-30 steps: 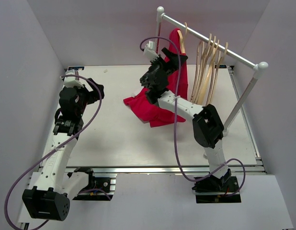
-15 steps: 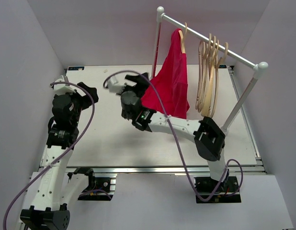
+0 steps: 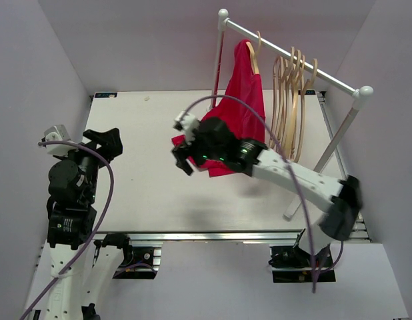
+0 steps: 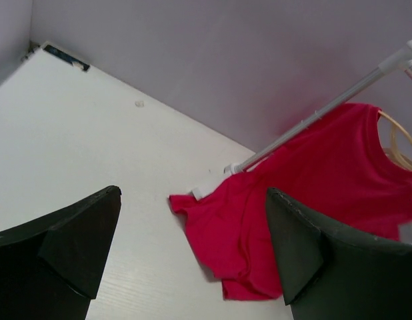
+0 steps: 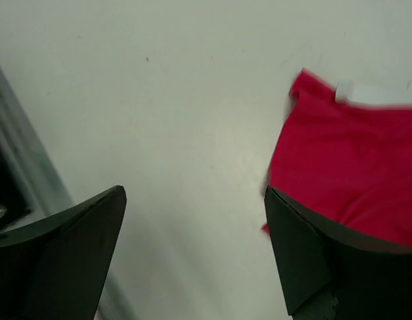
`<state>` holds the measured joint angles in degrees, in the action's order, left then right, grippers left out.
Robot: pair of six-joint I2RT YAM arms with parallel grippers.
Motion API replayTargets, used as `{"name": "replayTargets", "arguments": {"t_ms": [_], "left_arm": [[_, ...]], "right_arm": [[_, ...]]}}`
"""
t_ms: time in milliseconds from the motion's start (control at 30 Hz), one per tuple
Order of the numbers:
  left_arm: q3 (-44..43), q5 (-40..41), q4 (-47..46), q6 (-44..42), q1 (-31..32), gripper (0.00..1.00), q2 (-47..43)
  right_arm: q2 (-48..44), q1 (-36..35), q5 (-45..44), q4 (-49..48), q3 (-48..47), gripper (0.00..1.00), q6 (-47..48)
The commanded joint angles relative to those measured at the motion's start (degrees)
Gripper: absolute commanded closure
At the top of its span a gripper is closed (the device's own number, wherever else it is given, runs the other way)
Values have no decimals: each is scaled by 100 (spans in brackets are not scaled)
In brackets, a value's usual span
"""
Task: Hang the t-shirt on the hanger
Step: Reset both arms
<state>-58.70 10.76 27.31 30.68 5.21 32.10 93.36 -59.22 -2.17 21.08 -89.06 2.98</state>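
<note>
With the bright red cloth t-shirt point(image 3: 243, 100) hanging on the thin pale-wood hanger point(image 3: 254, 59), the right gripper point(image 3: 181, 155) and left gripper point(image 3: 103, 139), both spread wide and empty, should retreat without catching the cloth.

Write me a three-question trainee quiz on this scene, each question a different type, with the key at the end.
1. True or false: the right gripper is clamped on the t-shirt.
2. Where is the t-shirt? A: hanging from a hanger on the rail. B: draped over the left gripper. C: folded flat in a pile.
3. Fill in: the left gripper's jaws stand ___ and hold nothing.
Key: 1 false; 2 A; 3 open.
</note>
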Motion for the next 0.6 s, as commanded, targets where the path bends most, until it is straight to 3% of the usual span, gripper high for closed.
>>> {"name": "replayTargets", "arguments": {"t_ms": [0,167,233,567], "left_arm": [[59,-372,564,358,-20,2,235],[806,-804,583,509,-20,2,490],[1114,-647,591,676,-12,2,622],[1264,-321,451,677,-20,2,315]], "right_arm": [[-1379,69,879,-524,1848,11,-1755],[-3743,69,-676,-728,3656,11,-2345],[-4367,69,-732,-528,4130,11,-2547],[-5223,60,-924,-764,4951,10,-2496]]}}
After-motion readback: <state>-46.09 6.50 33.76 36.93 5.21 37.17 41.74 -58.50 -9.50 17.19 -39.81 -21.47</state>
